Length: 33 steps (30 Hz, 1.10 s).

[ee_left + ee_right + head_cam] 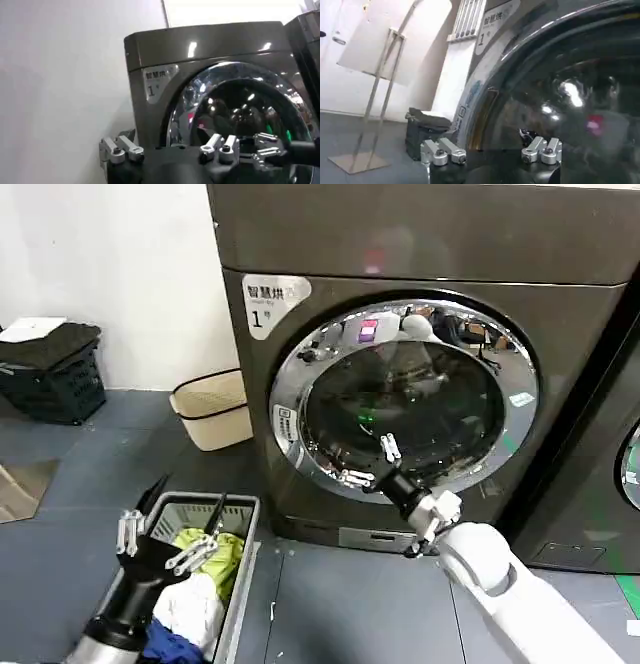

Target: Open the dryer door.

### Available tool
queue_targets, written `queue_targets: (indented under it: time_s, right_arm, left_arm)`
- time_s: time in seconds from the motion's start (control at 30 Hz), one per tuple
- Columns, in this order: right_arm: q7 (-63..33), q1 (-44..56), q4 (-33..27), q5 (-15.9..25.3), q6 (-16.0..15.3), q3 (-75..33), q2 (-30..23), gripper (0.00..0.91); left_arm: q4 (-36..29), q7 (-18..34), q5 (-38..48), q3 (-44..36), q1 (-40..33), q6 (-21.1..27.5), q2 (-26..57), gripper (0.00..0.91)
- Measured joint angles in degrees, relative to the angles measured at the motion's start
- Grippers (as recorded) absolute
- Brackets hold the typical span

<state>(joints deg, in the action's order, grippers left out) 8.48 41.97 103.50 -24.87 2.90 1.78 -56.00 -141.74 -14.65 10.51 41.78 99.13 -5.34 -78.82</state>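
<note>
right gripper (368,464) spread open at dryer door (404,392) lower-left rim, door shut.

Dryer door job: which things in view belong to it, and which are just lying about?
Belongs:
dryer door, shut
right end effector, open at the door's lower chrome ring

Lying about:
left end effector, open over the laundry basket
beige bin
black crate
</note>
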Motion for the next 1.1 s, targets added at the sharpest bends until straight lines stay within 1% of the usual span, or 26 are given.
queue_targets:
  time_s: [0.47, 1.1]
  right_arm:
    - [-0.4, -6.0, -4.7, 0.2, -0.4, 5.4, -3.1, 0.907]
    - [0.8, -11.1, -10.0, 0.3, -0.3, 8.9, -5.7, 0.907]
  left_arm:
    - [0.0, -0.4, -0.1, 0.1, 0.0, -0.1, -0.1, 0.907]
    - [-0.1, -1.2, -0.7, 0.4, 0.9, -0.9, -0.4, 0.907]
